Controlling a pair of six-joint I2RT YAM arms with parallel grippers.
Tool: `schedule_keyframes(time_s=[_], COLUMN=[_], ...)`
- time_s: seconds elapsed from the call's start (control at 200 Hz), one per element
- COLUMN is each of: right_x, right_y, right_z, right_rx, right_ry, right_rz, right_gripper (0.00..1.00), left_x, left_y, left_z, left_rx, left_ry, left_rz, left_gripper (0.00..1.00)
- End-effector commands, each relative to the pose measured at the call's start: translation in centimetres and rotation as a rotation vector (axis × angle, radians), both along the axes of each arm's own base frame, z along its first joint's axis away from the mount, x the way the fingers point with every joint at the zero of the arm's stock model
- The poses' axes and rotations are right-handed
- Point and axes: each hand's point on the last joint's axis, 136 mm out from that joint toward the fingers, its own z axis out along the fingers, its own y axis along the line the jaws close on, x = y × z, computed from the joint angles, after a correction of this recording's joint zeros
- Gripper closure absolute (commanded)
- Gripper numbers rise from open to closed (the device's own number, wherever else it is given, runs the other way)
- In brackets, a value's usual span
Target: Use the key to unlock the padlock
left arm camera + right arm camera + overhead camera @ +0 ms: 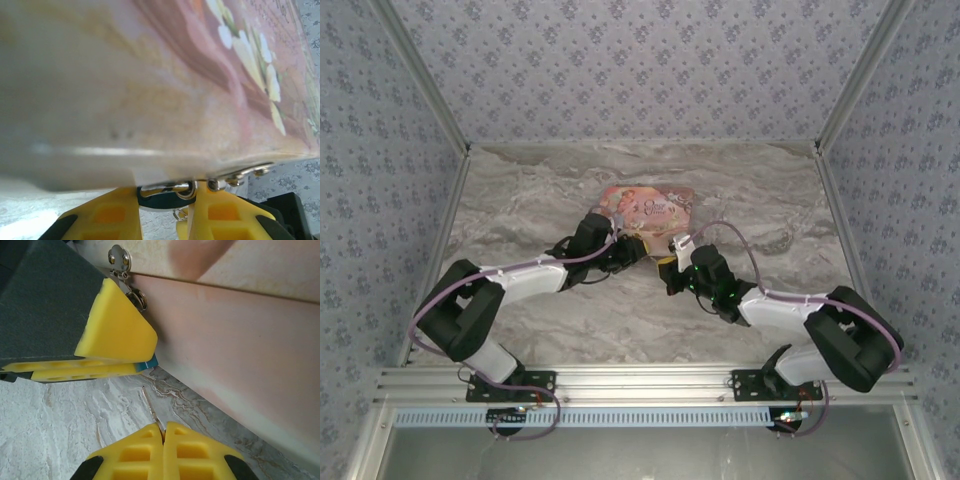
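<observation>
The padlock [165, 200] is a small dark-blue body with a metal shackle hooked through the hasp on the pink tin's front wall. My left gripper [165, 212] is shut on it, one yellow finger on each side. In the right wrist view only a blue sliver of the padlock [149, 363] shows under the left arm's yellow fingers [115, 335]. My right gripper [163, 434] is shut on the key [152, 409], whose thin blade points up at that sliver and stops a little short of it. From above, the left gripper [642, 250] and right gripper [670, 272] meet at the tin's near edge.
The pink illustrated tin [650, 210] lies mid-table, its side wall [240, 340] close on the right of the key. Its metal hasp plate [120, 257] sits above the left fingers. Marble tabletop [75, 420] lies under the key. Patterned walls [640, 70] enclose the table.
</observation>
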Motion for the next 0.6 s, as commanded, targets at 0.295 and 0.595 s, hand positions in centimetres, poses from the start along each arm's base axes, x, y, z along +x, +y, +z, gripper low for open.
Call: schedule_keyframes(time_s=[0.295, 0.595], right_x=[0.62, 0.96], right_y=[0.59, 1.04], right_z=[0.19, 0.86], right_rx=[0.013, 0.033], right_ry=[-0.031, -0.042], right_rz=[-0.001, 0.005], right_gripper=[1.00, 1.00], left_x=[0.81, 0.82], left_y=[-1.46, -1.53], left_z=[4.45, 4.39], left_rx=[-0.099, -0.099], left_ry=[-0.056, -0.052], left_rz=[-0.004, -0.007], left_gripper=[0.90, 0.90])
